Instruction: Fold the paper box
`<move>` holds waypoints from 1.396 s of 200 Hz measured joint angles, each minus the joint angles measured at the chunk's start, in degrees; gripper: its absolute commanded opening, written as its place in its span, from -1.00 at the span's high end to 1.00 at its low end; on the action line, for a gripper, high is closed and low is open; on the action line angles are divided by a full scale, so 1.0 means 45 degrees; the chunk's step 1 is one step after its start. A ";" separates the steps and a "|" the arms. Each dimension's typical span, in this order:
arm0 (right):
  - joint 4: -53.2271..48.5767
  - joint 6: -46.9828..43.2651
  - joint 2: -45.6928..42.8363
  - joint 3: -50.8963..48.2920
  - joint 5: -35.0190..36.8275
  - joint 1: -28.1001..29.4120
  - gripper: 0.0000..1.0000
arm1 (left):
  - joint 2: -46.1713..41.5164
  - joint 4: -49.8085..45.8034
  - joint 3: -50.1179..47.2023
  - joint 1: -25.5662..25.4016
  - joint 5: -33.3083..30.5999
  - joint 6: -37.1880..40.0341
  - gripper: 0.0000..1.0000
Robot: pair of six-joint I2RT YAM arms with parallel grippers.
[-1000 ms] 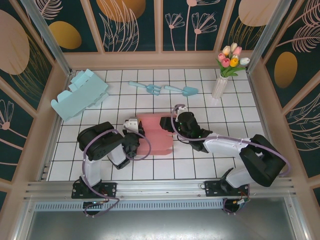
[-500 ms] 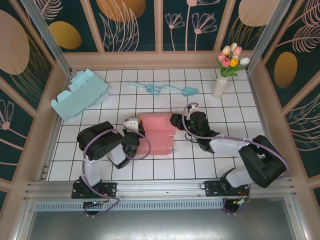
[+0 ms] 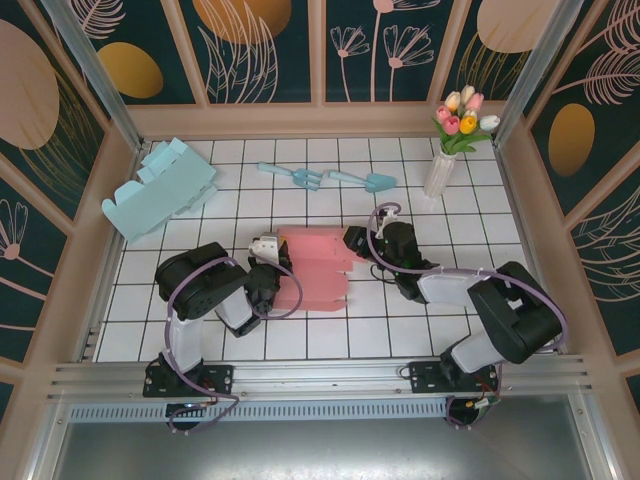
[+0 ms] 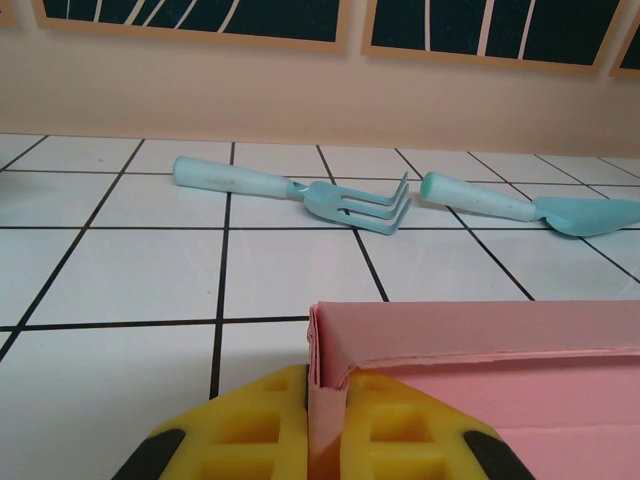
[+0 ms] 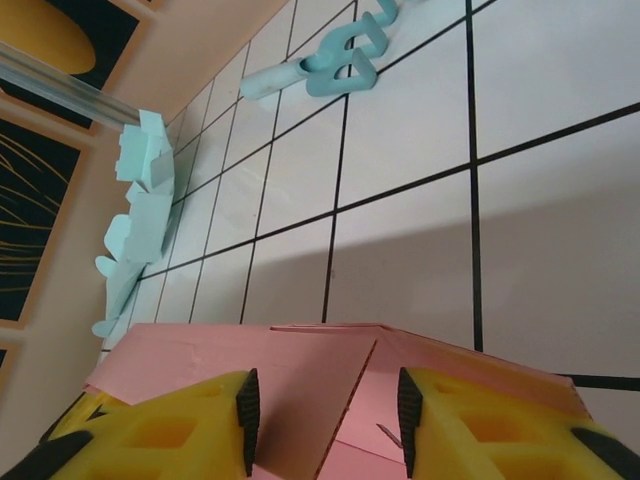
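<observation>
A pink paper box (image 3: pixel 315 268) lies partly folded, mostly flat, on the white tiles in the middle of the table. My left gripper (image 3: pixel 271 258) is at its left edge. In the left wrist view the yellow pads (image 4: pixel 255 425) are shut on a raised fold of the pink box (image 4: pixel 480 350), with my left gripper (image 4: pixel 325 400) pinching it. My right gripper (image 3: pixel 353 243) is at the box's right edge. In the right wrist view my right gripper (image 5: pixel 325 415) is open, with a raised pink flap (image 5: pixel 300 400) between its pads, touching neither.
A light blue folded box (image 3: pixel 158 188) lies at the back left by the wall. A blue garden fork (image 3: pixel 295 176) and trowel (image 3: pixel 365 181) lie behind the pink box. A vase of tulips (image 3: pixel 440 165) stands at the back right.
My right gripper has drawn back to the right, from over the box to its right edge, and its jaws have narrowed. The left gripper has stayed still.
</observation>
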 measured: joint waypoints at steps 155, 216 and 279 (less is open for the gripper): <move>0.0466 -0.0763 0.1797 0.0758 0.0243 0.0777 0.21 | 0.0097 0.0010 0.0121 0.0155 0.0194 -0.0248 1.00; -0.1132 -0.1520 0.1083 0.0729 0.1603 0.1209 0.12 | 0.0068 0.0005 0.0121 0.0141 0.0389 -0.0189 1.00; -0.1768 -0.1855 0.0952 0.0214 0.2448 0.1248 0.05 | 0.0068 -0.0015 0.0243 0.0136 0.1093 -0.0087 1.00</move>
